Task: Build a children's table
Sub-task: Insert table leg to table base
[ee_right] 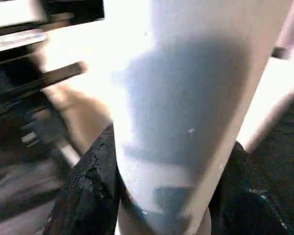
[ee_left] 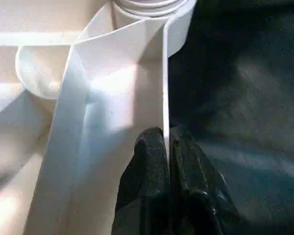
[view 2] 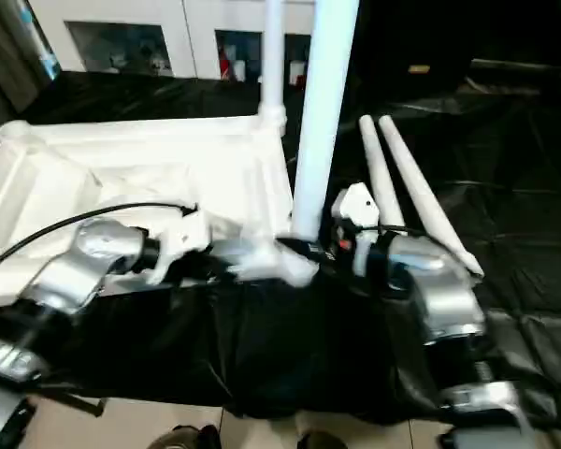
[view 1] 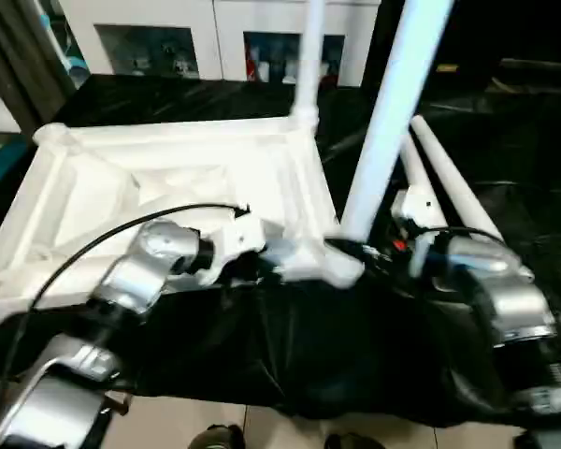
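The white table top (view 1: 93, 187) lies upside down on black cloth, ribs facing up. One leg (view 1: 309, 56) stands upright in its far right corner socket. A second leg (view 1: 393, 112) rises tilted from the near right corner socket (view 1: 332, 267). My right gripper (view 1: 355, 248) is shut on this leg (ee_right: 196, 73) just above its base, a black finger (ee_right: 95, 166) on each side. My left gripper (ee_left: 165, 147) is shut on the top's thin rim wall (ee_left: 164, 73) close to that same corner, fingers (ee_left: 147, 161) pinching it. Two more legs (view 1: 449, 178) lie side by side on the cloth to the right.
A white cabinet with glass doors (view 1: 187, 37) stands behind the work surface. Black cloth (view 1: 505, 122) covers the surface and hangs over its near edge (view 1: 290, 374). Light floor tiles (view 1: 262, 426) show below that edge. A black cable (view 1: 103, 238) runs along my left forearm.
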### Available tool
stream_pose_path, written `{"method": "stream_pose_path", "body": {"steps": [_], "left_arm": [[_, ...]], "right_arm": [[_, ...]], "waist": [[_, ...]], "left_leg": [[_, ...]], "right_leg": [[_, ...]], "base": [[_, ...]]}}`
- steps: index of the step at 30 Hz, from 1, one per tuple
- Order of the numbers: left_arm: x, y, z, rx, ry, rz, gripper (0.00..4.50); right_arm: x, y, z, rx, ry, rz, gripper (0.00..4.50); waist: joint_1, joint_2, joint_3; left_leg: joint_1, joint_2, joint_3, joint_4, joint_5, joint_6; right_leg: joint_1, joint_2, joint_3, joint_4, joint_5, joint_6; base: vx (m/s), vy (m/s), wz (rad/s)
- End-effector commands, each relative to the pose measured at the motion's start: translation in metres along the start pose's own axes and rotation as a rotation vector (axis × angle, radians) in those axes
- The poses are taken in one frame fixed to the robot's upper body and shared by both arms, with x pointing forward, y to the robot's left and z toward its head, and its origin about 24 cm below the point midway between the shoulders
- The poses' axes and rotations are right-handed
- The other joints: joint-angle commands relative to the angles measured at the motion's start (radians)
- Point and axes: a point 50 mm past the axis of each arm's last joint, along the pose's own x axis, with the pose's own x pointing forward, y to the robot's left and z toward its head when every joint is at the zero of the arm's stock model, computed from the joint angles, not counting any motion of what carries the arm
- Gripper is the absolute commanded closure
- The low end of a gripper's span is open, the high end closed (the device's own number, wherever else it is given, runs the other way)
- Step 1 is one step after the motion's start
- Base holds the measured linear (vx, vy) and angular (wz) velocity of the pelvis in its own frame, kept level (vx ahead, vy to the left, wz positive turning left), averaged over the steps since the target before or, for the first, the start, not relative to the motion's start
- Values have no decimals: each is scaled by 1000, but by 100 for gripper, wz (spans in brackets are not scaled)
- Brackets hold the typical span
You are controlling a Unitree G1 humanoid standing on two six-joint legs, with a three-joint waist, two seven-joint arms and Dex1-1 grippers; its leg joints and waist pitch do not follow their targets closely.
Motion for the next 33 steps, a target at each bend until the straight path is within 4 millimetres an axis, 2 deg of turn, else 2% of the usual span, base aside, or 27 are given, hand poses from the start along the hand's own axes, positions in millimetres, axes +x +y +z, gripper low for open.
{"method": "stream_pose_path", "body": {"steps": [1, 2, 3, 4, 5, 6, 7, 8, 11, 12, 13, 14, 15, 16, 17, 19, 20, 24, 28, 31, 32, 33], "left_arm": [[2, 10, 29, 44, -68, 63, 450], [2, 10, 29, 42, -68, 66, 450], [11, 14, 33, 4, -52, 122, 450], [14, 15, 34, -6, -48, 139, 450], [15, 16, 35, -10, -46, 144, 450], [26, 17, 38, -41, -26, 198, 450], [29, 17, 39, -47, -19, 212, 450], [35, 17, 41, -53, -3, 231, 450], [48, 14, 46, -60, 24, 272, 450], [53, 12, 47, -58, 33, 275, 450], [55, 11, 48, -57, 39, 280, 450], [57, 11, 49, -51, 46, 287, 450], [58, 11, 49, -50, 48, 289, 450], [59, 11, 49, -48, 52, 295, 450], [60, 11, 50, -46, 55, 301, 450], [62, 11, 51, -50, 52, 301, 450], [62, 11, 51, -51, 52, 299, 450], [62, 12, 51, -50, 50, 294, 450], [61, 12, 51, -50, 40, 281, 450], [59, 12, 50, -48, 29, 259, 450], [59, 12, 50, -47, 29, 258, 450], [59, 11, 50, -45, 27, 255, 450]], "right_arm": [[-3, 10, -59, 144, 246, -100, 261], [-3, 10, -60, 146, 247, -104, 261], [6, 11, -69, 193, 274, -206, 261], [9, 12, -72, 206, 287, -239, 261], [10, 12, -73, 210, 291, -250, 261], [21, 13, -78, 254, 314, -343, 261], [24, 14, -79, 265, 319, -365, 261], [30, 15, -80, 301, 322, -401, 261], [43, 19, -80, 337, 335, -445, 261], [48, 22, -79, 343, 342, -443, 261], [51, 23, -78, 341, 345, -443, 261], [52, 24, -78, 338, 350, -443, 261], [53, 24, -78, 338, 351, -442, 261], [54, 25, -78, 334, 353, -444, 261], [55, 25, -77, 331, 355, -445, 261], [57, 25, -77, 330, 357, -451, 261], [58, 25, -77, 332, 358, -454, 261], [62, 24, -75, 335, 355, -458, 261], [64, 23, -71, 328, 350, -457, 261], [68, 22, -65, 340, 318, -433, 261], [68, 22, -65, 340, 316, -431, 261], [68, 21, -63, 338, 310, -427, 205]], "waist": [[-1, 2, -58], [-2, 2, -58], [-3, 4, -57], [-4, 8, -53], [-6, 5, -53], [-4, 12, -52], [-8, 12, -51], [-11, 9, -52], [-12, 15, -51], [-11, 14, -50], [-10, 15, -43], [-12, 14, -38], [-13, 17, -38], [-16, 17, -44], [-15, 18, -44], [-14, 19, -44], [-14, 21, -46], [-17, 21, -45], [-13, 22, -45], [-14, 21, -45], [-15, 21, -45], [-15, 24, -44]], "left_leg": [[31, 96, -53, -90, -319, -14], [33, 95, -53, -90, -331, -19], [32, 95, -52, -90, -334, -19], [36, 92, -54, -92, -360, -31], [36, 91, -54, -92, -374, -37], [32, 93, -60, -95, -386, -42], [34, 93, -59, -97, -399, -51], [36, 92, -64, -99, -431, -66], [35, 92, -67, -104, -461, -72], [40, 92, -67, -105, -483, -76], [54, 89, -65, -103, -543, -81], [60, 87, -71, -105, -602, -87], [58, 87, -76, -108, -618, -89], [55, 88, -81, -114, -631, -96], [57, 88, -82, -117, -638, -100], [69, 86, -79, -119, -663, -102], [66, 87, -80, -121, -663, -101], [66, 85, -81, -122, -683, -98], [73, 84, -80, -121, -698, -92], [70, 84, -82, -123, -699, -90], [66, 84, -83, -124, -699, -89], [66, 85, -84, -126, -702, -90]], "right_leg": [[20, -97, 56, -93, -345, -245], [19, -96, 57, -94, -351, -237], [17, -96, 59, -94, -348, -238], [9, -94, 57, -98, -380, -228], [9, -95, 57, -100, -398, -223], [13, -99, 57, -101, -412, -207], [7, -96, 56, -102, -414, -209], [8, -94, 52, -102, -434, -200], [8, -95, 51, -106, -414, -192], [4, -93, 51, -108, -412, -190], [-8, -91, 50, -121, -456, -176], [-10, -92, 45, -127, -517, -156], [-5, -93, 43, -127, -535, -144], [3, -92, 38, -128, -533, -125], [-1, -90, 39, -128, -521, -121], [-11, -86, 41, -133, -478, -128], [-7, -89, 40, -132, -464, -133], [-11, -91, 40, -136, -488, -127], [-20, -92, 42, -145, -525, -107], [-20, -92, 41, -145, -528, -103], [-17, -93, 40, -143, -529, -101], [-17, -93, 40, -143, -530, -100]], "base": [[0, 0, 0], [0, 0, 0], [0, 0, 0], [0, 0, 0], [0, 0, 0], [0, 0, 0], [0, 0, 0], [0, 0, 0], [0, 0, 0], [0, 0, 0], [0, 0, 0], [0, 0, 0], [0, 0, 0], [0, 0, 0], [0, 0, 0], [0, 0, 0], [0, 0, 0], [0, 0, 0], [0, 0, 0], [0, 0, 0], [0, 0, 0], [0, 0, 0]]}}
